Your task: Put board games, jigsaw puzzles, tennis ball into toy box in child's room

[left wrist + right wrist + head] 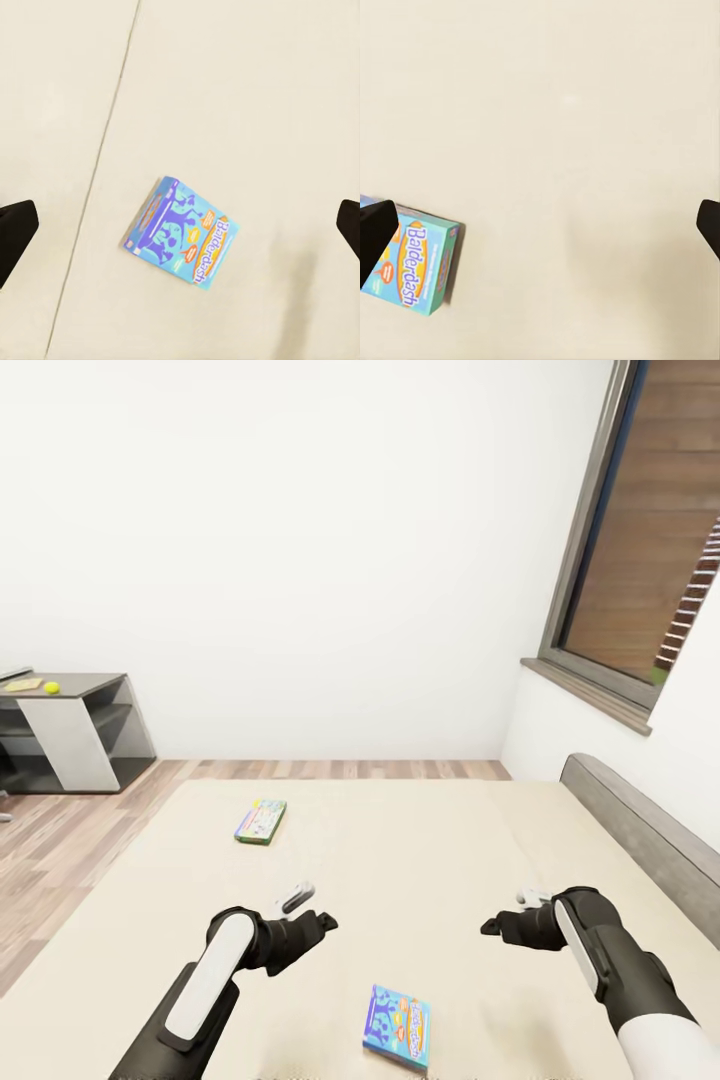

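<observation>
head: high, looking down over bed | wrists: looking straight down, close | shared: Balderdash box between/beside jaws

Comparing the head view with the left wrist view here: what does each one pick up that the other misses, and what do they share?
Head view alone: the green-edged board game farther up the bed, the grey headboard, the window, the side table carrying the tennis ball, and both arms.
Left wrist view alone: the readable "Balderdash" lettering and the dark fingertips of the left gripper, spread wide.
Shared: the blue Balderdash box lying flat on the beige cover, ungrasped.
</observation>
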### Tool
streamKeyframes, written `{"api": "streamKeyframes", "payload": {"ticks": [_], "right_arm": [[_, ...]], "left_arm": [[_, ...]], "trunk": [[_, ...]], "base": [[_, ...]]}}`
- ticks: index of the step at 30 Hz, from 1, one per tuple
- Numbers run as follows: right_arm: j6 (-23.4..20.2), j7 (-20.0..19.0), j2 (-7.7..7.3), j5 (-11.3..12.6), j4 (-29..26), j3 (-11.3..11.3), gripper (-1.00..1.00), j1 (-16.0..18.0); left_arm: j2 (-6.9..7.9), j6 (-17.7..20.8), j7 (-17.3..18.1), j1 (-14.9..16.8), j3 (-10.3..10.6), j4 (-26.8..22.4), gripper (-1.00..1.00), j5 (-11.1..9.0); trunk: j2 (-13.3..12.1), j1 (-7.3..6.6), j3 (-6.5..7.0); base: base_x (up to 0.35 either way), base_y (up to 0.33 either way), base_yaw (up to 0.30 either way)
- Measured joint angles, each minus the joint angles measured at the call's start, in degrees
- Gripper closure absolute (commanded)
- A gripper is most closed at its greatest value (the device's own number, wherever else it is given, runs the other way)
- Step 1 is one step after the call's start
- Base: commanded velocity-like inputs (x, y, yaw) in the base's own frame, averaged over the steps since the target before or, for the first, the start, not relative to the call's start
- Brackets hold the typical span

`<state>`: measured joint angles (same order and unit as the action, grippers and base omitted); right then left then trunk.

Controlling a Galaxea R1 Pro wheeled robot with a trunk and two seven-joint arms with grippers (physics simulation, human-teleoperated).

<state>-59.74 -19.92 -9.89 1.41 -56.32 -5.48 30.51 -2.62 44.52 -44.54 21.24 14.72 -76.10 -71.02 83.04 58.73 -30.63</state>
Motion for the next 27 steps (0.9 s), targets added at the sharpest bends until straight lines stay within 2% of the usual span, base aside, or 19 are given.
{"api": "streamKeyframes", "payload": {"ticks": [9, 12, 17, 23, 26, 27], "right_arm": [[0.0, 0.0, 0.22, 0.0, 0.3, 0.1, -1.0, 0.0], [0.0, 0.0, 0.25, 0.0, 0.4, 0.2, -1.0, 0.0], [0.0, -0.3, 0.32, 0.1, 0.5, 0.1, -1.0, 0.0], [0.0, -3.1, 0.35, 0.1, 0.5, 0.2, -1.0, -0.1], [0.0, -7.1, 0.31, 0.1, 0.5, 0.4, -1.0, -0.2], [0.0, -7.1, 0.31, 0.1, 0.5, 0.4, -1.0, -0.2]], "left_arm": [[0.21, 0.4, 1.9, 0.1, -0.3, 0.4, -1.0, -0.1], [0.37, 0.5, 3.4, 0.1, -0.4, 0.5, -1.0, -0.1], [0.84, 0.7, 8.2, 0.0, -0.5, 0.8, -1.0, -0.1], [1.06, 0.7, 10.0, -0.1, -0.5, 0.8, -1.0, -0.1], [1.11, 0.8, 10.8, -0.2, -0.5, 0.7, -1.0, -0.1], [1.11, 0.8, 10.8, -0.2, -0.5, 0.7, -1.0, -0.1]], "trunk": [[0.0, 0.0, -0.83], [0.0, 0.0, -1.11], [0.0, 0.0, -1.58], [0.0, 0.0, -2.14], [0.0, 0.0, -2.42], [0.0, 0.0, -2.51]], "base": [[0.0, 0.0, 0.0], [0.0, 0.0, 0.0], [0.0, 0.0, 0.0], [0.0, 0.0, 0.0], [0.0, 0.0, 0.0], [0.0, 0.0, 0.0]]}}
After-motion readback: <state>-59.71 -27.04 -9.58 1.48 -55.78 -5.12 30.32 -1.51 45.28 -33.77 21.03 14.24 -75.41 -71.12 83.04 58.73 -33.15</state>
